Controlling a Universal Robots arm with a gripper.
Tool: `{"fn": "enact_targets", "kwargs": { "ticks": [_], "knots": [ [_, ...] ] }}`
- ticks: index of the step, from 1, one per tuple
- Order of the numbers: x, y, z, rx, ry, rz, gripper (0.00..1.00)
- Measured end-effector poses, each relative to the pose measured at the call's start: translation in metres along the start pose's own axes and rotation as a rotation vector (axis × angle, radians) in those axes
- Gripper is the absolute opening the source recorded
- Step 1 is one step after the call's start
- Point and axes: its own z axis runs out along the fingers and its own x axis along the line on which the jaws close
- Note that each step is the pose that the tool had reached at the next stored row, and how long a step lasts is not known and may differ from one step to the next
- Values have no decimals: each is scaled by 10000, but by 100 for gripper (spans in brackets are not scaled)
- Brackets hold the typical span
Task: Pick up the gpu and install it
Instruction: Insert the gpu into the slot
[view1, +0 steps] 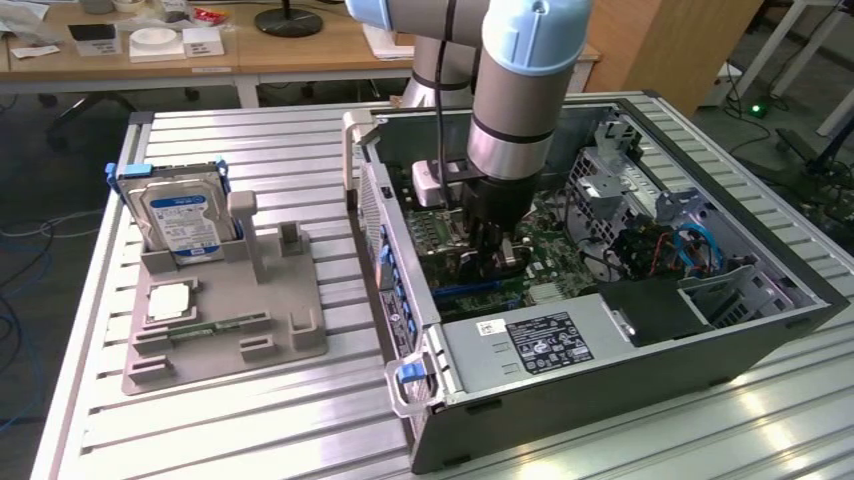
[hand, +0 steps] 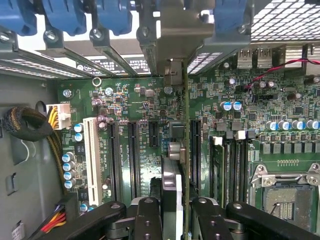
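The arm (view1: 514, 90) reaches down into the open computer case (view1: 747, 330), which lies on its side on the slatted metal table (view1: 267, 430). The gripper (view1: 491, 240) is low over the green motherboard (hand: 135, 100). In the wrist view the gripper (hand: 177, 209) is pinching the graphics card (hand: 170, 182) between its two black fingers (hand: 149, 215), one pressed against each face. The card stands on edge, upright over the board, and runs straight from the fingers toward the back wall of the case. Its metal bracket end sits at the row of rear slot openings under the blue clips (hand: 70, 17). It is lined up along the black slots (hand: 134, 155), with a white slot (hand: 92, 155) further to one side. Whether its lower edge is fully seated in a slot cannot be told. On the exterior view's left, well apart from the case, a gray holder (view1: 274, 340) carries a hard drive (view1: 180, 215) standing upright.
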Motion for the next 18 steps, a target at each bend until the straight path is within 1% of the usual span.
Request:
{"fn": "enact_targets", "kwargs": {
  "ticks": [18],
  "knots": [
    [-12,2,26,-1,-5,-24,28]
  ]
}}
